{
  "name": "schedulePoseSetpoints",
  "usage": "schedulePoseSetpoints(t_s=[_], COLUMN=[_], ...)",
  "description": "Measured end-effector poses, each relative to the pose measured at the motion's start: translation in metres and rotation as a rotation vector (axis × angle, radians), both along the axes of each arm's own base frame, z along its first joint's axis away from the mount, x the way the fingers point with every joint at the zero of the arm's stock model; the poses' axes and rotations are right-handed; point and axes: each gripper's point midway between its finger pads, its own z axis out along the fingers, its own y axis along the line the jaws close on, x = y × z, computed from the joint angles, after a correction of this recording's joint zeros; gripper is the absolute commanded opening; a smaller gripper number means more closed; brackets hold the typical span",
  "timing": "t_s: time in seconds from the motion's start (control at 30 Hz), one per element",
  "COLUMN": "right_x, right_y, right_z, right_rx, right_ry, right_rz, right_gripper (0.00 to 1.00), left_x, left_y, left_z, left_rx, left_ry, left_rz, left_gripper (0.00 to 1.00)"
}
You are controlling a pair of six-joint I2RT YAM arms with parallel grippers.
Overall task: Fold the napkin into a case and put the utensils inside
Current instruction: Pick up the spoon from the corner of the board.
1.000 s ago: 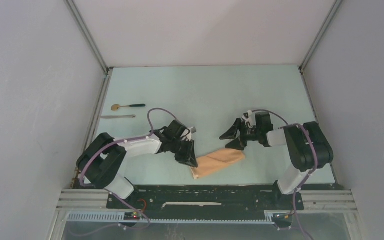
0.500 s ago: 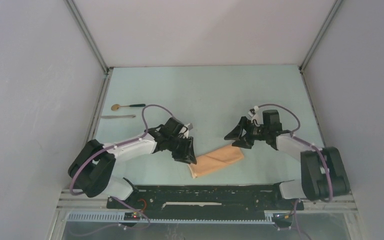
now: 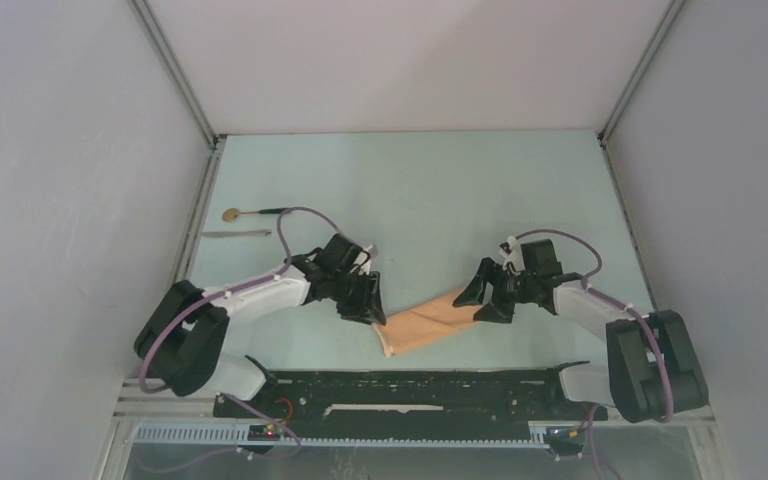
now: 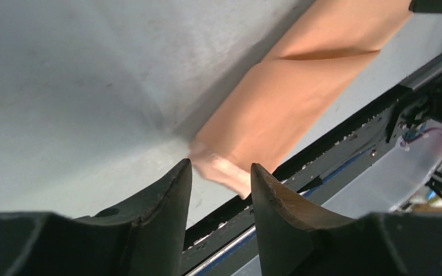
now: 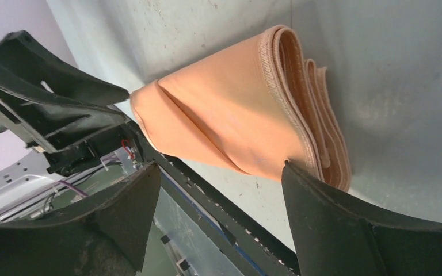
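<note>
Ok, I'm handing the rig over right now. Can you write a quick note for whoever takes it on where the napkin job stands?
Left gripper: open, tips at the near-left end of the napkin, not clamping it.
Right gripper: open wide, straddling the napkin's layered far-right end.
Napkin: folded into a narrow strip, lying on the table between the arms.
Spoon and thin metal piece: side by side at the table's far left, well apart from the napkin.
Done: folding looks mostly finished.
Left: any final shaping, then both utensils go inside.
</note>
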Motion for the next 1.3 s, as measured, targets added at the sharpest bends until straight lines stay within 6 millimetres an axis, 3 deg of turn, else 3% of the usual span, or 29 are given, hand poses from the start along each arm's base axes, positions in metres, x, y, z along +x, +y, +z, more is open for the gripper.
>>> schedulePoseSetpoints(t_s=[0.03,0.1,0.13,0.23,0.37,0.5,0.63,0.73,1.0,1.2,1.3], right_x=[-0.001,-0.005,-0.007,-0.009,-0.004,-0.002,-0.003,-0.005,-0.009,-0.008,-0.007], right_y=[0.0,0.003,0.005,0.016,0.028,0.034,0.034,0.034,0.031,0.027,0.023], right_z=[0.0,0.001,0.005,0.028,0.062,0.071,0.066,0.061,0.055,0.054,0.053], right_rx=[-0.008,-0.035,-0.056,-0.096,-0.12,-0.144,-0.157,-0.167,-0.188,-0.194,-0.202], right_ry=[-0.002,-0.015,-0.031,-0.133,-0.269,-0.317,-0.301,-0.287,-0.268,-0.259,-0.249], right_rz=[0.003,0.017,0.029,0.077,0.116,0.149,0.167,0.179,0.197,0.19,0.175], right_gripper=[0.85,0.86,0.87,0.87,0.87,0.87,0.87,0.87,0.86,0.86,0.86], left_x=[0.0,0.008,0.016,0.054,0.104,0.139,0.166,0.195,0.269,0.316,0.328], left_y=[0.005,0.016,0.022,0.053,0.137,0.228,0.281,0.3,0.322,0.342,0.356], left_z=[0.0,0.012,0.022,0.065,0.097,0.095,0.078,0.064,0.047,0.044,0.036], left_rx=[0.008,-0.003,-0.018,-0.082,-0.002,0.193,0.338,0.418,0.466,0.436,0.441], left_ry=[-0.004,-0.048,-0.087,-0.239,-0.361,-0.291,-0.169,-0.086,0.017,0.062,0.092], left_rz=[0.017,0.077,0.115,0.323,0.717,1.117,1.346,1.462,1.697,1.816,1.863], left_gripper=[0.52,0.77,0.83,0.86,0.89,0.81,0.81,0.82,0.83,0.82,0.79])
